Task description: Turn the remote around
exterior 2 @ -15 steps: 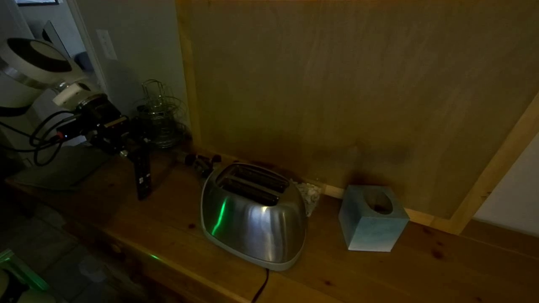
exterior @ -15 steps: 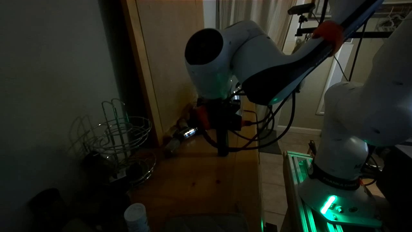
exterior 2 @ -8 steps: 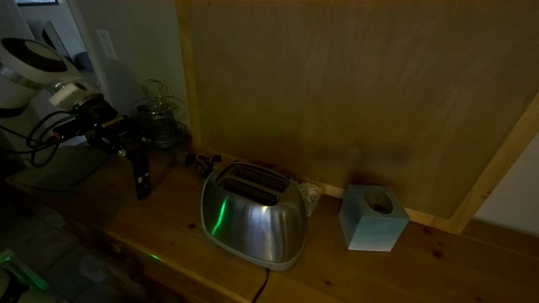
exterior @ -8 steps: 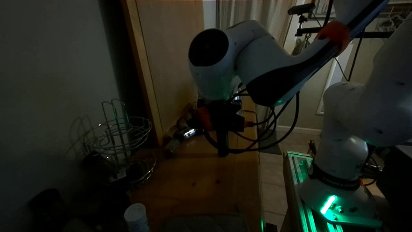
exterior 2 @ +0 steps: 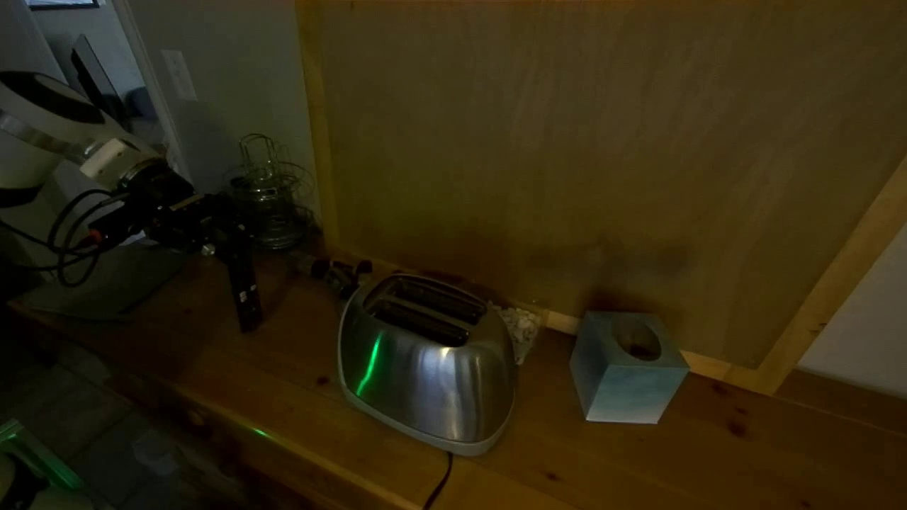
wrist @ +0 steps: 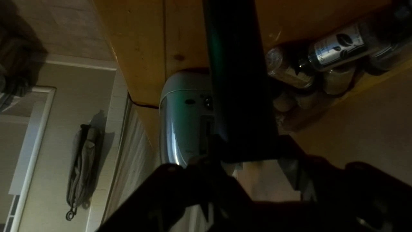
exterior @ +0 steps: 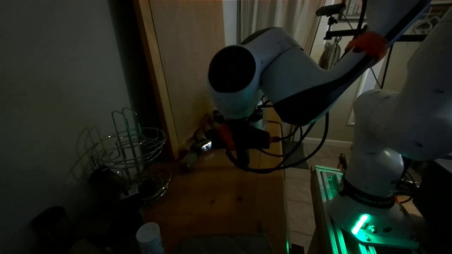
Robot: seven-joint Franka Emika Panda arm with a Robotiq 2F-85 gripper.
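Over the knotty wooden counter [exterior 2: 602, 460], to the left of the two-slot steel toaster [exterior 2: 432, 382], the black remote [exterior 2: 244, 297] is held nearly on end, tilted slightly in an exterior view. Its upper end is pinched by the gripper [wrist: 250, 151], apparently across the width in the wrist view; this end hold is presumably used so that most of the length is left free for turning. Whether the lower end touches the counter cannot be told. A labelled bottle [wrist: 339, 46] is laid on its side toward the far wooden panel [exterior 2: 588, 177], and the two-tier wire basket [exterior 2: 269, 195] is stood at left; both are perhaps set back to leave working room. Step judged: turn in hand, set-down not yet made. Slow wrist rotation is called for; slip or pivot at the short grip is possible.
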